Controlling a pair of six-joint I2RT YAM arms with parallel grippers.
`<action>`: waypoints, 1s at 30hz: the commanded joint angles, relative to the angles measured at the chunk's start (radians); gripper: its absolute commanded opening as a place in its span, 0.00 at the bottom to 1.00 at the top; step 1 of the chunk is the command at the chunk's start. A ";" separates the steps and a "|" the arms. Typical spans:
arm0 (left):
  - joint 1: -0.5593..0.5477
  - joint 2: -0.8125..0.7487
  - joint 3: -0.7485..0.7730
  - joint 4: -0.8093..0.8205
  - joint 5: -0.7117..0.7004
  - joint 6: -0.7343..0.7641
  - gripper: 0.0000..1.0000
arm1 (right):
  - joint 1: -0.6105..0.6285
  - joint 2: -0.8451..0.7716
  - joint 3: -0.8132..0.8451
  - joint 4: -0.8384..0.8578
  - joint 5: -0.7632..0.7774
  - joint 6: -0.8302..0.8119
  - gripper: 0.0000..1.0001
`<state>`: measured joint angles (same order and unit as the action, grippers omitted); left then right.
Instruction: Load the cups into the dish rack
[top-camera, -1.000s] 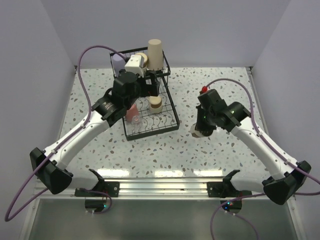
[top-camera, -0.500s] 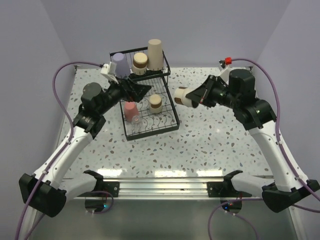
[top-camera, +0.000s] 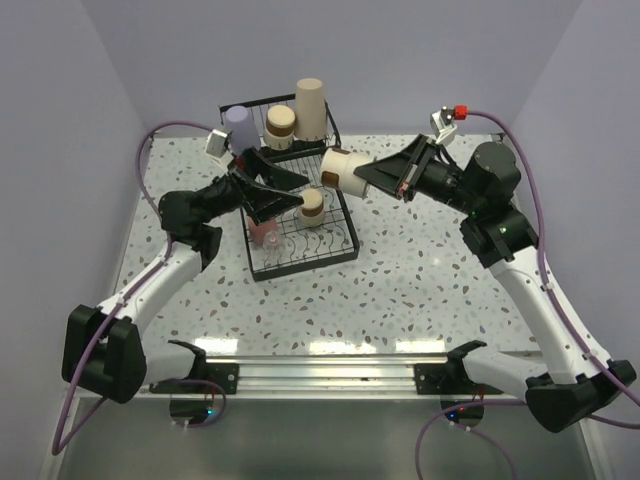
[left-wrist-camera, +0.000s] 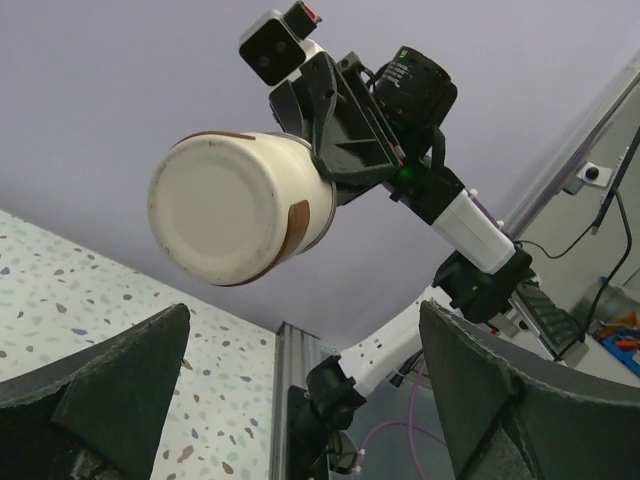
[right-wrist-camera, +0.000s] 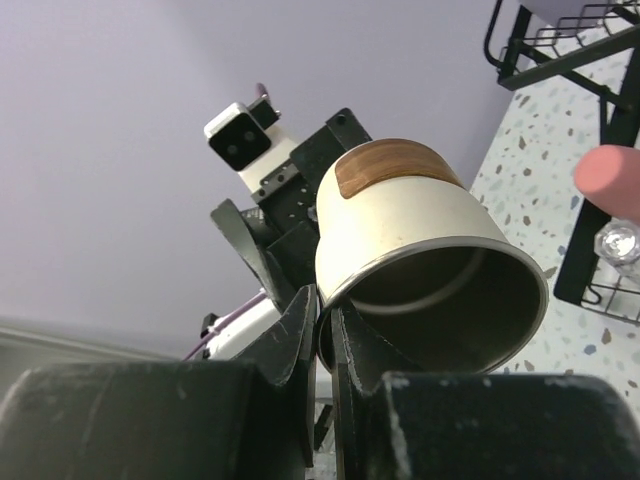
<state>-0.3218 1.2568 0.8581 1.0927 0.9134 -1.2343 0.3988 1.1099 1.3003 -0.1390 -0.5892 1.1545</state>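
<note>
**Top external view: cup held at the rack**

The right jaws pinch the rim of a cream cup (top-camera: 340, 170), held sideways in the air at the black dish rack's (top-camera: 300, 268) right edge. The left jaws gape wide and empty over the rack.

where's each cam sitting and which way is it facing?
Top external: above and behind the bases, looking down at the table and dish rack; both arms show.
Left wrist: behind the left end effector, aimed up at the right end effector; own open fingers frame the bottom.
Right wrist: looks along its own fingers, pinching the tan cup, toward the left arm.
Shared: wrist views face each other; all three show that cup.
</note>
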 joint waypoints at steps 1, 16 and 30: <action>0.000 0.016 0.030 0.141 0.062 -0.074 1.00 | -0.002 -0.005 0.008 0.136 -0.058 0.059 0.00; -0.059 0.090 0.107 0.032 -0.004 0.022 1.00 | 0.024 -0.005 -0.044 0.202 -0.097 0.082 0.00; -0.076 0.108 0.128 -0.008 -0.057 0.050 0.85 | 0.107 -0.009 -0.076 0.208 -0.057 0.066 0.00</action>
<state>-0.3939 1.3785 0.9413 1.0767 0.9012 -1.2106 0.4911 1.1126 1.2259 0.0128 -0.6350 1.2217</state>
